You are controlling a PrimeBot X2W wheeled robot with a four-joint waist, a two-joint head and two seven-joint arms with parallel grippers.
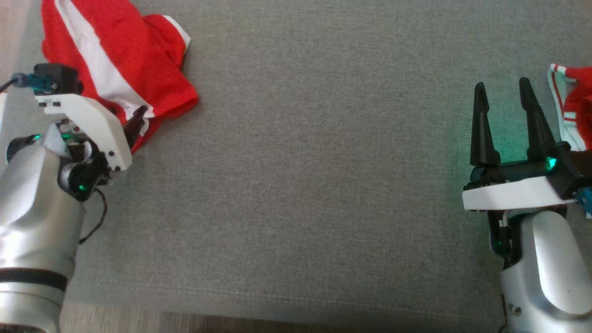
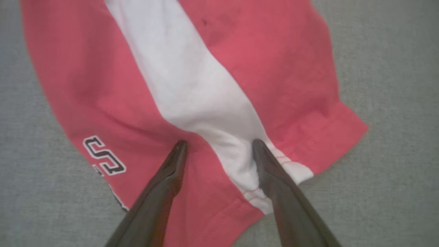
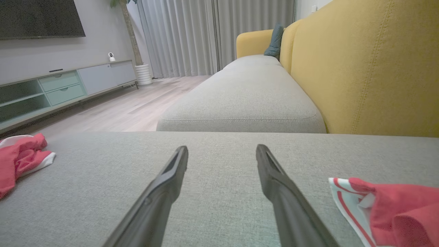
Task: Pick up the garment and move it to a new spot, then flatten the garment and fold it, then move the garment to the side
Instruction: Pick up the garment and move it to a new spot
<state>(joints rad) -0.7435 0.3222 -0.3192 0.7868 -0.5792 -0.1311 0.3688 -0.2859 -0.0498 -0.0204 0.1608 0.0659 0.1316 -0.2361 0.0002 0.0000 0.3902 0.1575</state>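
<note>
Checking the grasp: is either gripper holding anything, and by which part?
Nothing held: left gripper open, tips at the garment hem; right gripper open above cushion.

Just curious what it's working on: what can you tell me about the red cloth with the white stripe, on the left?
The red garment looks like soft knit cloth, with a broad white stripe, stitched hems and dark outlined lettering. It lies crumpled at the far left of the grey cushion. The left gripper is open, fingertips at the cloth near its hem.
</note>
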